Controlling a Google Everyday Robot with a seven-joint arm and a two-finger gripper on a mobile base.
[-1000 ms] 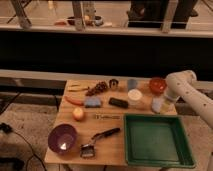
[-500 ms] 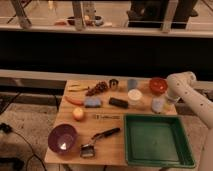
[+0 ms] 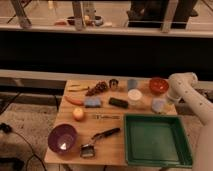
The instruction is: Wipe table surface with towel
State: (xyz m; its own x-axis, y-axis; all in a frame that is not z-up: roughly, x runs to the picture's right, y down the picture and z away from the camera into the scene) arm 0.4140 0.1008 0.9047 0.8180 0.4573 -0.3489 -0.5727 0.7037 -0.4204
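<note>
A small blue folded cloth or pad (image 3: 92, 102), possibly the towel, lies on the wooden table (image 3: 115, 127) left of centre. My white arm bends over the table's right edge. Its gripper (image 3: 164, 101) hangs at the far right of the table, next to a pale grey cup-like thing (image 3: 158, 105) and just below a red bowl (image 3: 158, 85). The gripper is far from the blue cloth and nothing shows in it.
A green tray (image 3: 156, 159) fills the front right. Also on the table: purple bowl (image 3: 62, 138), brush (image 3: 97, 139), orange fruit (image 3: 78, 114), carrot (image 3: 74, 100), banana (image 3: 78, 88), grapes (image 3: 98, 88), metal cup (image 3: 114, 84), blue cup (image 3: 132, 84), white cup (image 3: 134, 95), black block (image 3: 118, 102), fork (image 3: 107, 117).
My arm has dipped slightly at the right edge of the table. The objects on the table have not moved.
</note>
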